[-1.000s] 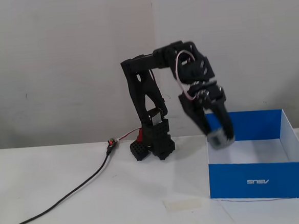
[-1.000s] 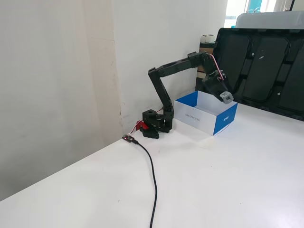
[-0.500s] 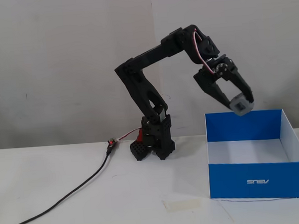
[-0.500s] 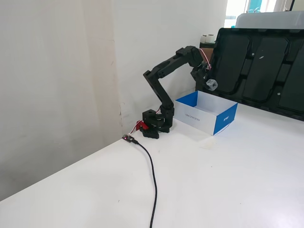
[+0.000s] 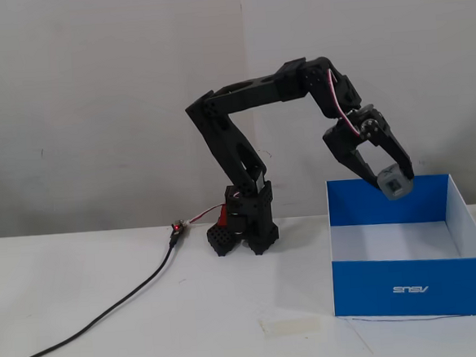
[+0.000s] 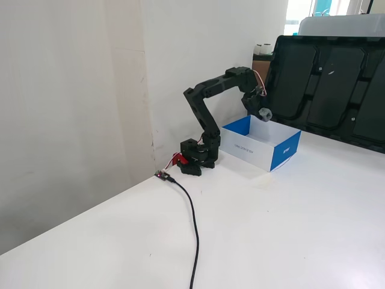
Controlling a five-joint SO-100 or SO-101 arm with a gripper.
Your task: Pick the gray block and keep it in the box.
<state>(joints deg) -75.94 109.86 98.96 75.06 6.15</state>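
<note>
The black arm reaches over the blue box, which is white inside and carries a small white logo on its front. My gripper is shut on the gray block and holds it in the air just above the box's back wall, over the opening. In the other fixed view the gripper holds the gray block above the box, apart from its floor.
A black cable runs from the arm's base leftward across the white table. A strip of tape lies to the left of the box's front edge. Dark trays lean behind the box.
</note>
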